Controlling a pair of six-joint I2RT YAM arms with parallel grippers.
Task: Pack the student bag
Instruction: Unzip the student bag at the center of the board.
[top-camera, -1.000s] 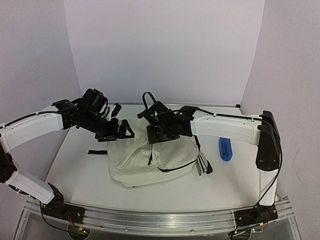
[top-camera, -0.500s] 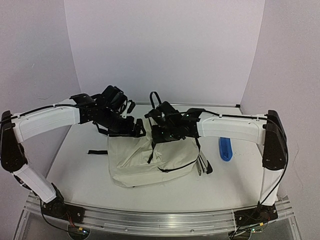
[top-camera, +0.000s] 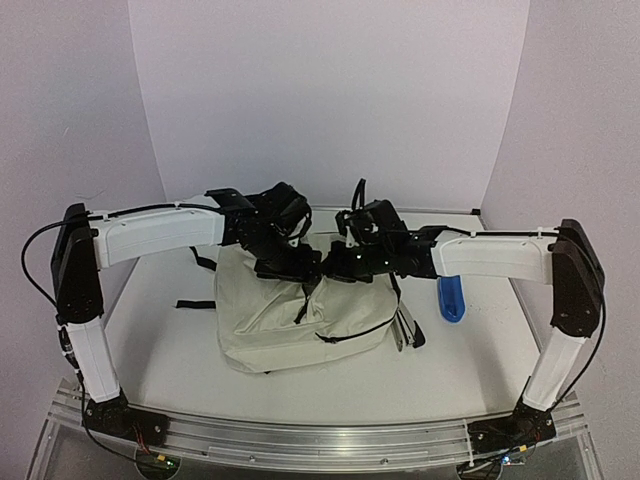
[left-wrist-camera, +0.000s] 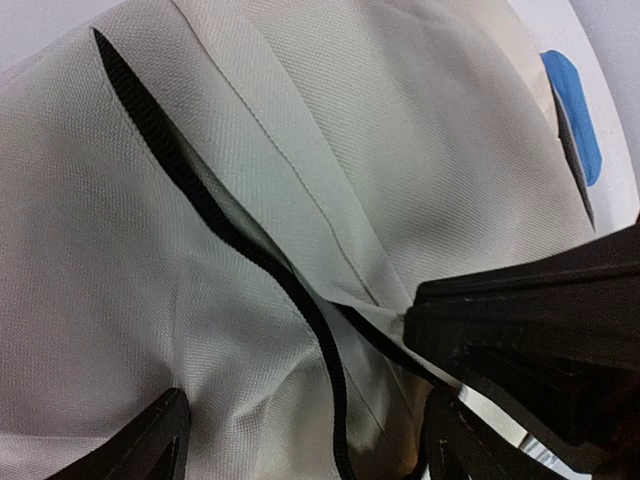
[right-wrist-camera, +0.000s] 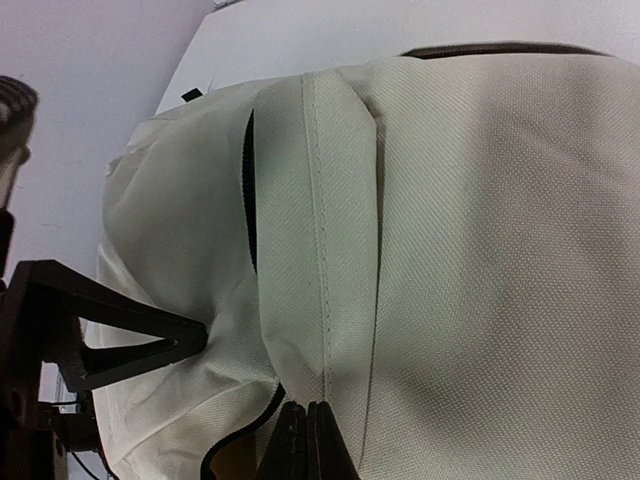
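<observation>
Pale lilac walls (top-camera: 330, 100) — white table (top-camera: 170, 350), metal rail (top-camera: 320, 435) front.

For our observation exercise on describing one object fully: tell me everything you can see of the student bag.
The student bag is a large cream woven-fabric backpack with black zippers, straps and buckles. It lies slumped on the white table, its far top edge raised. The right gripper is shut on a stitched fold of it; the left gripper is open, its fingers straddling the fabric beside a zipper.
</observation>
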